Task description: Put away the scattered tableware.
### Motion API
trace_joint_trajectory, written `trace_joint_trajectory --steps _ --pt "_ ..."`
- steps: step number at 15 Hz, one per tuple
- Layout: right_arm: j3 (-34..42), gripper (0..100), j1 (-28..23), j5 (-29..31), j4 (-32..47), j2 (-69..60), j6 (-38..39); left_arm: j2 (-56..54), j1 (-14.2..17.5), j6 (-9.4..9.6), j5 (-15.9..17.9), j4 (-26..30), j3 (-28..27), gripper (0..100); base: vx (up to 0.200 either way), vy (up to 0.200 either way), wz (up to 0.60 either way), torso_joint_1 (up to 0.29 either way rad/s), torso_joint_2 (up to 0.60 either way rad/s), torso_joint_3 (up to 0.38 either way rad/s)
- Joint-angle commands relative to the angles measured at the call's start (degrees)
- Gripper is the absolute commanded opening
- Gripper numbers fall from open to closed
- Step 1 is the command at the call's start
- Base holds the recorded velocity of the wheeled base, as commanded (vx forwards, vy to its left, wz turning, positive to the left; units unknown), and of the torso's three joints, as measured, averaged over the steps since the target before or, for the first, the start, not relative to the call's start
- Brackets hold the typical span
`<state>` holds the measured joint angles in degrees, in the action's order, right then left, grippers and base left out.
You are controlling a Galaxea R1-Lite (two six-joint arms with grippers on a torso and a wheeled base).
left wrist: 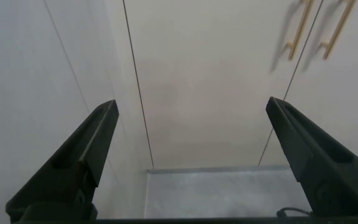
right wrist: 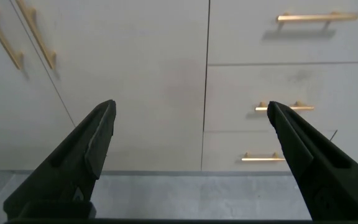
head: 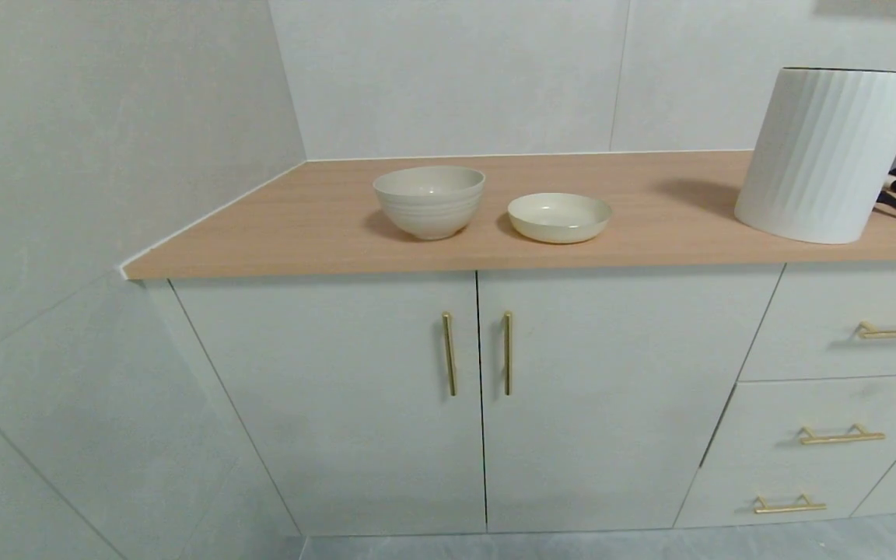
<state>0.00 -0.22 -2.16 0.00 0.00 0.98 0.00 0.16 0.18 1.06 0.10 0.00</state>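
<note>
a deep cream ribbed ceramic bowl (head: 428, 201) and a shallow cream ceramic dish (head: 559, 217) sit upright and empty on the wood-topped bench (head: 650, 225), close together but apart, both well to the left of the tall white fluted canister (head: 829, 155), the dish nearer to it. lower than the canister, the left gripper (left wrist: 191, 104) and right gripper (right wrist: 191, 106) face the pale cabinet fronts with jaws spread wide and nothing between them, likely because neither piece has been lifted and the brass-handled doors (head: 339, 389) are shut. both pieces look glossy, clean and smooth-rimmed.
</note>
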Motion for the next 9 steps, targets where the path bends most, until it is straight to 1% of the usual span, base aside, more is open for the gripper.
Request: trace_joint_trajectory --steps 1,3,4,6,9 --pt "0.00 100 0.04 -0.04 0.00 0.00 -0.01 0.09 0.02 -0.01 -0.01 -0.01 0.00 100 0.000 0.000 0.00 -0.100 0.45 0.334" --pt "0.00 100 0.04 -0.04 0.00 0.00 -0.01 0.09 0.02 -0.01 -0.01 -0.01 0.00 100 0.000 0.000 0.00 -0.083 0.41 0.325" --pt "0.00 100 -0.04 -0.04 0.00 0.00 -0.01 0.00 0.02 -0.01 -0.01 -0.01 0.00 100 0.000 0.000 0.00 -0.046 0.21 0.168" --pt "0.00 100 -0.04 -0.04 0.00 0.00 -0.01 0.09 0.02 -0.01 -0.01 -0.01 0.00 100 0.000 0.000 0.00 -0.024 0.10 0.059" --pt "0.00 100 0.04 -0.04 0.00 0.00 -0.01 0.00 0.02 -0.01 -0.01 -0.01 0.00 100 0.000 0.000 0.00 0.000 0.00 0.000"
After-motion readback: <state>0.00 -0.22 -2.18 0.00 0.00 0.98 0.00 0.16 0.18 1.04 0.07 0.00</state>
